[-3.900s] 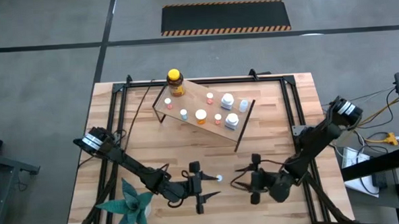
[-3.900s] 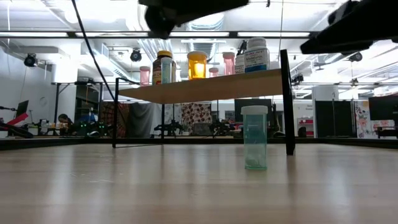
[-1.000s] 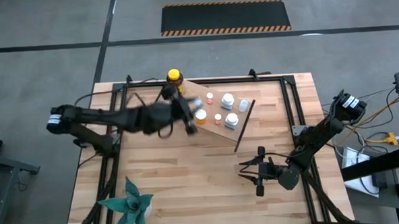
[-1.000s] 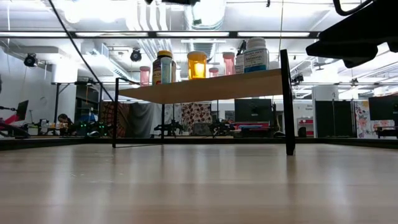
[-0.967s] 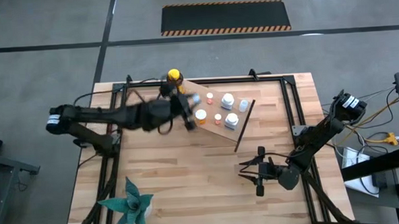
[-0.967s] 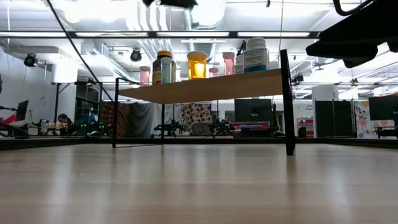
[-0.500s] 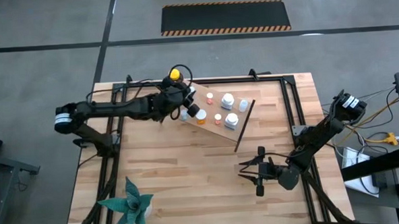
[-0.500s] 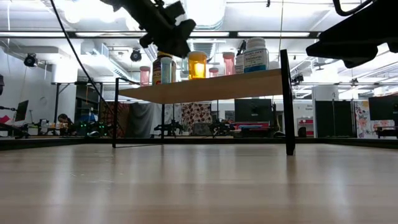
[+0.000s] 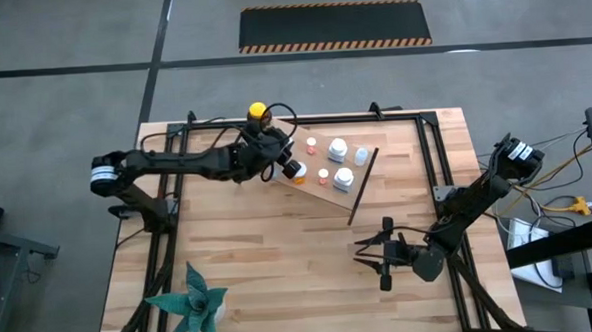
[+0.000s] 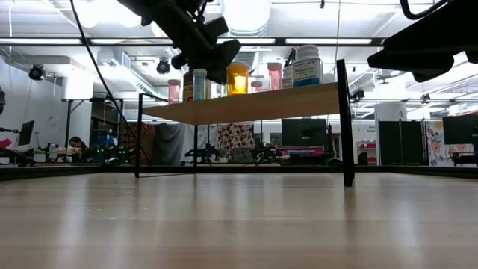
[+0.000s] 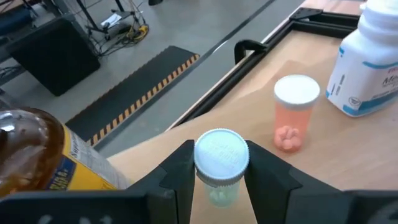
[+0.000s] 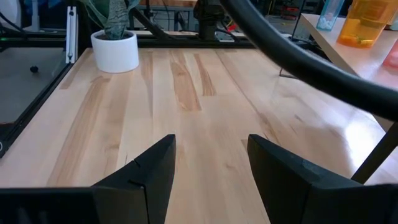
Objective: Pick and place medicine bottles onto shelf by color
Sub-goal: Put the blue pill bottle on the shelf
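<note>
Left gripper (image 11: 219, 167) hung over the wooden shelf (image 9: 322, 190), near its rear left corner, jaws clamped on a small teal-tinted bottle (image 11: 221, 163); right gripper (image 12: 208, 163) waited, jaws wide.

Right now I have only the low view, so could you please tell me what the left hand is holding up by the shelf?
Observer: The left wrist view shows the left hand shut on a small teal-tinted bottle with a white cap, one finger on either side.
Operator: Thank you. What stands closest to it?
Observer: The big amber bottle is right beside it; a pink-filled bottle stands farther off on the shelf.
Operator: And is the right hand carrying anything?
Observer: No. The right wrist view shows the right hand open, with nothing between its fingers.
</note>
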You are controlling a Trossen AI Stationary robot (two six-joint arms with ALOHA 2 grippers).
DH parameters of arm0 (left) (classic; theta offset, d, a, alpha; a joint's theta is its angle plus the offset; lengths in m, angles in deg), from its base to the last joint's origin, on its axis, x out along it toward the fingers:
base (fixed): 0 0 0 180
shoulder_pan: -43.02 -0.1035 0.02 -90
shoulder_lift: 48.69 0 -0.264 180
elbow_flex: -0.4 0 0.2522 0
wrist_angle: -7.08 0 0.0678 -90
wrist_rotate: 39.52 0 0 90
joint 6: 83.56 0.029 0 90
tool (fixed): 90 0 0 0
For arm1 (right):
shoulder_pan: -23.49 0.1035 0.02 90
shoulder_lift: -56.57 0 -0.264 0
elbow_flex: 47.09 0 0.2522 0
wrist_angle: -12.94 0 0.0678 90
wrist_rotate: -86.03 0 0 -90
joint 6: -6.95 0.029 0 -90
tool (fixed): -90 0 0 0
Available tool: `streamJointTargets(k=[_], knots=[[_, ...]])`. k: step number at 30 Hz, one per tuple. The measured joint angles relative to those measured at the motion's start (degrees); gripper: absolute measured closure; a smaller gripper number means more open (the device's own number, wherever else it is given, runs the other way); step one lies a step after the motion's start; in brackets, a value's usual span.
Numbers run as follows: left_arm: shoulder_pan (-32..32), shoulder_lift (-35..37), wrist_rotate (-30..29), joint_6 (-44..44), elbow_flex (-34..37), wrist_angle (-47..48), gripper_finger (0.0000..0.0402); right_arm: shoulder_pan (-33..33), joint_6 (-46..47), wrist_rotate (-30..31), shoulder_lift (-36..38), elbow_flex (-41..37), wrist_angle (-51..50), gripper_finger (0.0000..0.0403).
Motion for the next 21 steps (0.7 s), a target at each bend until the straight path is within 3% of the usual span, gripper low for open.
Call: streamJointTargets(k=[16, 21], knots=[[0.0, 0.0, -0.2, -0.4, 1.9, -0.3, 0.03, 0.0, 0.0, 0.0, 0.0, 0.0, 0.1, 0.0211], [0.0, 0.0, -0.2, -1.6, 1.9, -0.1, 0.0278, 0.0, 0.5, 0.0, 0.0, 0.0, 0.2, 0.0211]])
